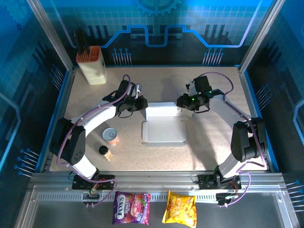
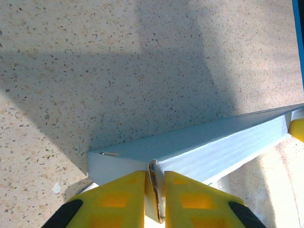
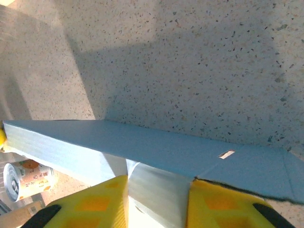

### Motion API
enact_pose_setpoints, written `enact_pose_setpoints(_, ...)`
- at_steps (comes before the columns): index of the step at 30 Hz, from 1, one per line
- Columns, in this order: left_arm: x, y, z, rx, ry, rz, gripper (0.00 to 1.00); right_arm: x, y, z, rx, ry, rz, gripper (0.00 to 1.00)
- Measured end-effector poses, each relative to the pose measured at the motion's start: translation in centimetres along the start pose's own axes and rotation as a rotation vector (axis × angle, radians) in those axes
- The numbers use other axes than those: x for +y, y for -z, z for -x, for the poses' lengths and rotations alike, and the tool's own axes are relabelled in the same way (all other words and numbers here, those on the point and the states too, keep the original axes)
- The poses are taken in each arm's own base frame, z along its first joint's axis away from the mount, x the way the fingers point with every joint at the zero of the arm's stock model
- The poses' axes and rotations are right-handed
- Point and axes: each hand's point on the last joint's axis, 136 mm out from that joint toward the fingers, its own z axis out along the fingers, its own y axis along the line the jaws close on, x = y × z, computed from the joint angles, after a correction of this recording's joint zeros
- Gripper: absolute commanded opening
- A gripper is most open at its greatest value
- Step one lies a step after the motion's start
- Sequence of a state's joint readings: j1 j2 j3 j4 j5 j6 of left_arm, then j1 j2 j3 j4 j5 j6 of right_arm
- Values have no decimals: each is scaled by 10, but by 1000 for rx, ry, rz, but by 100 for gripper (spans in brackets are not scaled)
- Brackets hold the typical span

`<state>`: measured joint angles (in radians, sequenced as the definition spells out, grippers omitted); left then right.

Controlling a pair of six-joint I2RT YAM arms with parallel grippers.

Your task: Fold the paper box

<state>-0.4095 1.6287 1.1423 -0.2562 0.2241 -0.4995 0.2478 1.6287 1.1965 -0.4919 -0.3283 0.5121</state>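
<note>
The paper box [image 1: 164, 130], white-grey cardboard, lies as a shallow tray in the middle of the table with its back wall [image 1: 161, 110] folded up. My left gripper [image 1: 141, 105] is at the box's back left corner. In the left wrist view the left gripper [image 2: 155, 183] is shut, its yellow fingers [image 2: 121, 197] pinching a folded cardboard edge of the box wall [image 2: 209, 149]. My right gripper [image 1: 182, 102] is at the back right corner. In the right wrist view the right gripper [image 3: 159, 185] has a grey flap [image 3: 159, 192] filling the gap between its fingers, under the long panel [image 3: 142, 145].
A cream holder with an orange top [image 1: 91, 64] stands at the back left. A small can [image 1: 111, 136] and a dark-capped little object [image 1: 105, 152] sit left of the box. Two snack bags [image 1: 131, 207] [image 1: 180, 208] lie on the near rail.
</note>
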Motion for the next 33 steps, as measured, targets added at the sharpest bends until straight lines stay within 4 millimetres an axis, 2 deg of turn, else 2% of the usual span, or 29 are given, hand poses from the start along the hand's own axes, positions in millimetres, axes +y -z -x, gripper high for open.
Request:
enact_pose_setpoints(6, 0, 0, -1, 1, -1, 0, 16, -7, 8, -1, -22, -9, -23, 51)
enact_pose_setpoints(13, 2, 2, -2, -10, -3, 6, 16, -32, 44, -6, -111, -43, -60, 52)
enact_pose_setpoints(16, 4, 4, -2, -19, -4, 11, 16, -48, 50, -12, -135, -72, -75, 53)
enact_pose_setpoints(25, 7, 6, -1, -33, -1, 16, 16, -80, 15, -54, -81, -107, -74, 53)
enact_pose_setpoints(33, 12, 9, 2, -43, 8, 26, 16, -90, -13, -58, -93, -144, -25, 55)
